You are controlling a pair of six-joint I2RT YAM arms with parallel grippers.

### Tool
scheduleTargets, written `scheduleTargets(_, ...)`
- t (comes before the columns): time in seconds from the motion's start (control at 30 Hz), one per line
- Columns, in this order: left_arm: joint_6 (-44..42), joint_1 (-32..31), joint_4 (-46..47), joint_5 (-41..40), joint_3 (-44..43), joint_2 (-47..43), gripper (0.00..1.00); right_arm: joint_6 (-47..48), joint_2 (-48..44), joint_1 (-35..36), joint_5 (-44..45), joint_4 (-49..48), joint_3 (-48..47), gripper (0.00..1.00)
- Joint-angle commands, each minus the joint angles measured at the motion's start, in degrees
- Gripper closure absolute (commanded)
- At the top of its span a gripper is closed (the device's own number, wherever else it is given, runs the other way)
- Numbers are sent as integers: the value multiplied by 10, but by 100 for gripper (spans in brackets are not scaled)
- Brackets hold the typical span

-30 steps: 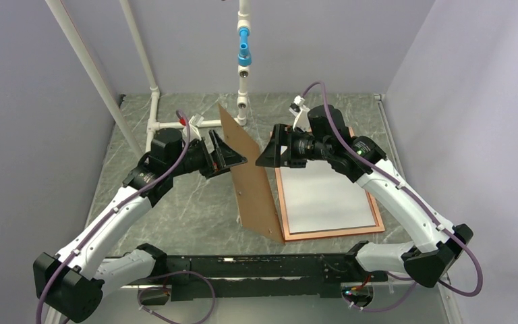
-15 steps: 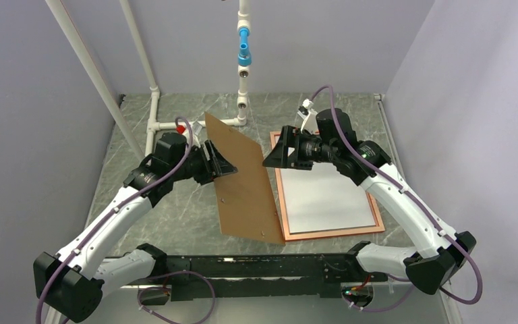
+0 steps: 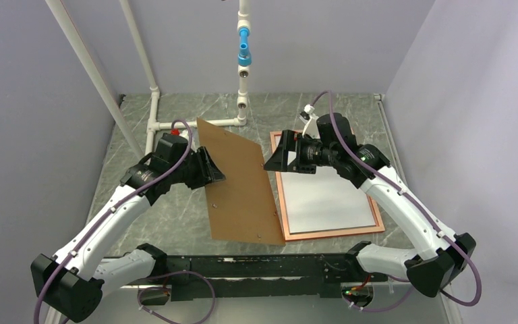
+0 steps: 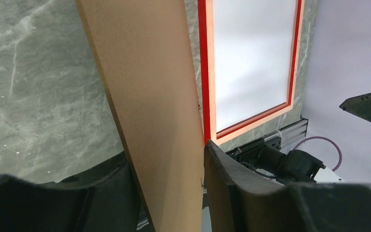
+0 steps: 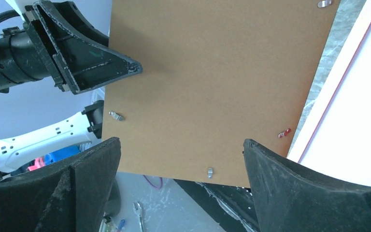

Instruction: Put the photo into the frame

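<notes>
Change: backing board [image 3: 239, 196] has tipped lower to the left, and the left gripper [image 3: 210, 172] has sunk with it; the right gripper [image 3: 275, 152] has backed off and spread wider.
Near edge: board's near-right corner sits just beside the frame [image 3: 334, 233].
Photo: the photo [image 3: 324, 196] lies white face up inside the frame, flat, below and nearer than the right pincer.
Left pincer: closing on the tilted board's left edge.
Right pincer: spread wide, nothing between its fingers, just right of the board.
Fittings: small metal clips [image 5: 209, 171] along the board's edges.
Room: bare marble table [image 3: 168, 216] under the left pincer.
Far: white pipe stand [image 3: 243, 101] beyond both pincers.
</notes>
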State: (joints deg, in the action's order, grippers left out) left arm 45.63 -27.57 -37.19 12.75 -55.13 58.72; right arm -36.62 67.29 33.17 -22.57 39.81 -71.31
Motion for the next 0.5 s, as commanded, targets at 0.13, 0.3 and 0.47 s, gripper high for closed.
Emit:
scheduleTargets(0.13,-16,-2,13,-5,-25,-5,67,10,-33,-4,15,-35,19,0)
scheduleTargets(0.3,-11,-2,14,-11,-16,-8,98,6,-29,-8,-5,-48,38,0)
scheduleTargets(0.47,2,-2,11,-36,-8,-31,100,10,-27,-13,-17,-53,55,0)
